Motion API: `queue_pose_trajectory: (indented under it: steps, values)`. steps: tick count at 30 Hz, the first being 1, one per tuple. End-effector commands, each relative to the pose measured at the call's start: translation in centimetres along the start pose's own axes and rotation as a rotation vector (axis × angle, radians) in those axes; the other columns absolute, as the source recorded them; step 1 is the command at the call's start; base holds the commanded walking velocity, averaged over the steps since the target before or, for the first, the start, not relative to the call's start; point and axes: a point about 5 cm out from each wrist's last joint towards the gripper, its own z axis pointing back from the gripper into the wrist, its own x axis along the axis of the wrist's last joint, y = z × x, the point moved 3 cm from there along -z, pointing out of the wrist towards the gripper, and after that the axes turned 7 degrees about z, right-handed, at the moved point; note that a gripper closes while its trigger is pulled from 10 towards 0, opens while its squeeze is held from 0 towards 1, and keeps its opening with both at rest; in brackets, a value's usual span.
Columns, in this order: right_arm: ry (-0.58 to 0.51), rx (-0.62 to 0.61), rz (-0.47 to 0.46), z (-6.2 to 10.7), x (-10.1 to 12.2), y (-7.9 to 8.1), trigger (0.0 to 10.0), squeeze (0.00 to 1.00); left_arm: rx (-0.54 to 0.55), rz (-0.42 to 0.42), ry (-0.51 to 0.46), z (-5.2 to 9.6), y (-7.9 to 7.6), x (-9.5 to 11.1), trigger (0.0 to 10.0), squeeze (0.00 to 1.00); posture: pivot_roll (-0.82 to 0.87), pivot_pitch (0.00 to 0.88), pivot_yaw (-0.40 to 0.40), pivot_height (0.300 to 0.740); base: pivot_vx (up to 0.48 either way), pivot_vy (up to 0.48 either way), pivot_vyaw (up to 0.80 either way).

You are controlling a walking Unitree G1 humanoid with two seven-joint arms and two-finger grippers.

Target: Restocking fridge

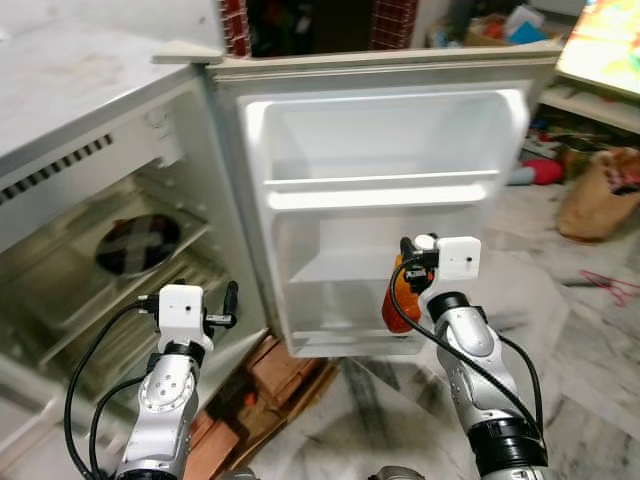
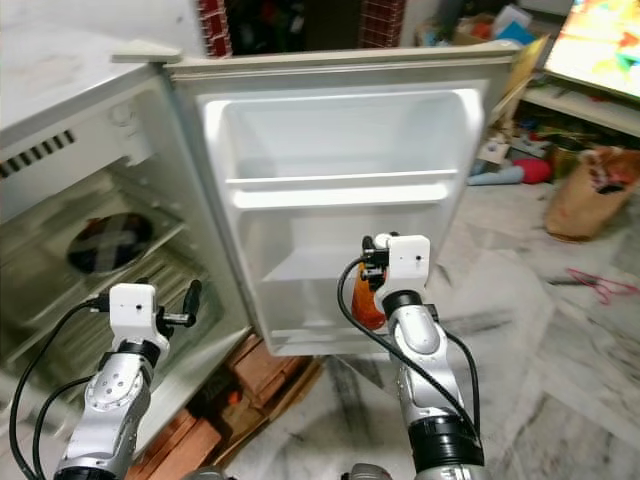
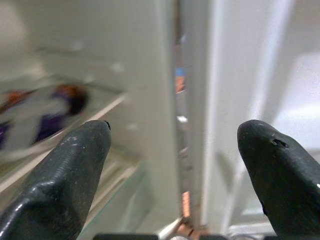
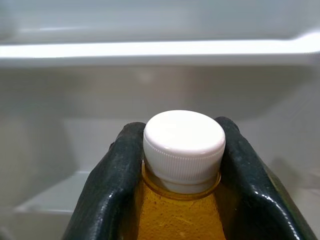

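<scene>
With the fridge door (image 1: 385, 130) swung wide, the right tool (image 4: 182, 165) is clamped on the neck of an amber bottle (image 1: 401, 298), held at the door's lower rack (image 2: 330, 335). Placing seems in hand; next, lower it inside the rail and release. The left tool (image 3: 175, 150) hangs apart, empty, near the hinge.

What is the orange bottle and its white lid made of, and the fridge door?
The bottle looks like clear plastic: see-through, with amber liquid inside. Its cap seems matte white plastic, ridged around the side. The fridge door lining looks like smooth, glossy white moulded plastic. The right gripper holds the bottle's neck.
</scene>
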Motion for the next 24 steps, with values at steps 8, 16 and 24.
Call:
queue_pose_trajectory:
  steps: [8, 16, 24]
  values:
    - [-0.025, -0.007, -0.003, -0.23, 0.69, -0.16, 10.0, 0.0, -0.009, 0.013, -0.003, 0.02, -0.11, 0.11, 10.0, 0.0, -0.02, 0.0, 0.008, 0.74, 0.198, 0.0, 0.0]
    - [-0.016, 0.011, -0.006, -0.12, 0.42, 0.16, 10.0, 0.0, -0.011, 0.0, -0.01, 0.04, -0.09, 0.26, 10.0, 0.0, -0.02, 0.0, 0.008, 0.74, 0.0, 0.0, 0.0]
    - [-0.014, 0.011, -0.012, -0.16, 0.38, 0.2, 10.0, 0.0, -0.032, 0.002, -0.02, -0.03, -0.26, 0.38, 10.0, 0.0, -0.02, 0.0, 0.011, 0.74, 0.0, 0.0, 0.0]
